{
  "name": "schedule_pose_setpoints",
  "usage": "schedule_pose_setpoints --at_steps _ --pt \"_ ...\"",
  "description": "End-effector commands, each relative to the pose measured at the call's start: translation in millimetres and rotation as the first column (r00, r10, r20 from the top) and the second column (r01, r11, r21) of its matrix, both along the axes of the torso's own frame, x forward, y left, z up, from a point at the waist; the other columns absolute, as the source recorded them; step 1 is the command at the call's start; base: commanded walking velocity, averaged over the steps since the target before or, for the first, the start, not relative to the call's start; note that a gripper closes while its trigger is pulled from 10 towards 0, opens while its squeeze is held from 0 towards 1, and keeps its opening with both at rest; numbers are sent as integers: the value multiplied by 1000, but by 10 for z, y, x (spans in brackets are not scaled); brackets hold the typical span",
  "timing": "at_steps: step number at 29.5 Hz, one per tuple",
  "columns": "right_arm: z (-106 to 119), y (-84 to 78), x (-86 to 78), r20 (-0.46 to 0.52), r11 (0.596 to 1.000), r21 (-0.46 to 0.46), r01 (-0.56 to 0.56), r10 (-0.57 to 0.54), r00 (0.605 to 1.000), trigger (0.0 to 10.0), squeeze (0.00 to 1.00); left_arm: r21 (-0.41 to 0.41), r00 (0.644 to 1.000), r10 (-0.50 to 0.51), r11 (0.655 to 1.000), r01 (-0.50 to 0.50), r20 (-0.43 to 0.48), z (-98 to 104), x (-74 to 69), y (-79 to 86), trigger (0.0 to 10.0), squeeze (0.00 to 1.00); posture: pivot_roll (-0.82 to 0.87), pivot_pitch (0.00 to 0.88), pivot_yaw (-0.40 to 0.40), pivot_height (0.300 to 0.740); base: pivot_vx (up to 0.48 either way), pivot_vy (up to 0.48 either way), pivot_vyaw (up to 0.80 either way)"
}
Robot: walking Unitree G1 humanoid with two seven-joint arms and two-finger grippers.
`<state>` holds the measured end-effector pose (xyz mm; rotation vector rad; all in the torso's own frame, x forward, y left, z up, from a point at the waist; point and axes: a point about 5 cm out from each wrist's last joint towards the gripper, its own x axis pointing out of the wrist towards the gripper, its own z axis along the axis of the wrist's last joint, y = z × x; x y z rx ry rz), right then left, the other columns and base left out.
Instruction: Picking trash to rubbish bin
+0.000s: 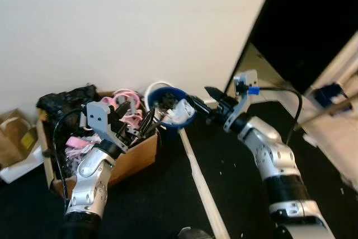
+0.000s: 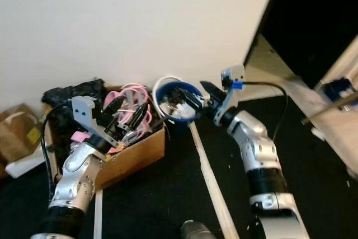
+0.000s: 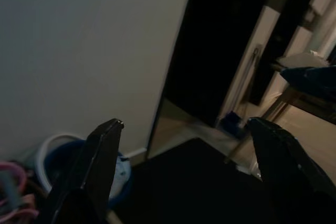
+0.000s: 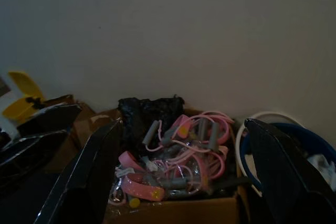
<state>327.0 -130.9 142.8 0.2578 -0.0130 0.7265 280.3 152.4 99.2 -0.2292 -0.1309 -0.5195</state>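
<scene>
The left hand (image 1: 146, 124) is being held spread and empty beside the blue bin (image 1: 170, 104), the right hand (image 1: 197, 106) likewise across its rim, probably after releasing the white trash (image 1: 180, 110) lying inside.

arms: silver, black bands | cables: black | claw fingers: black
</scene>
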Motion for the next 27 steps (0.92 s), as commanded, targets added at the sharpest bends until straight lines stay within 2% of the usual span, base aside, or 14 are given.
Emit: schedule_pose_setpoints --at_steps 1,27 --pt "-46 -28 -6 -19 1000 -12 5 -5 1000 10000 0 6 1000 -1 1000 1 -17 -39 -13 2 10000 0 35 0 -47 740 0 0 -788" --pt "-34 -29 1 -20 1000 -9 6 -6 1000 10000 0 9 1000 -3 1000 3 -15 -30 -8 10 10000 0 36 0 -44 740 0 0 -795"
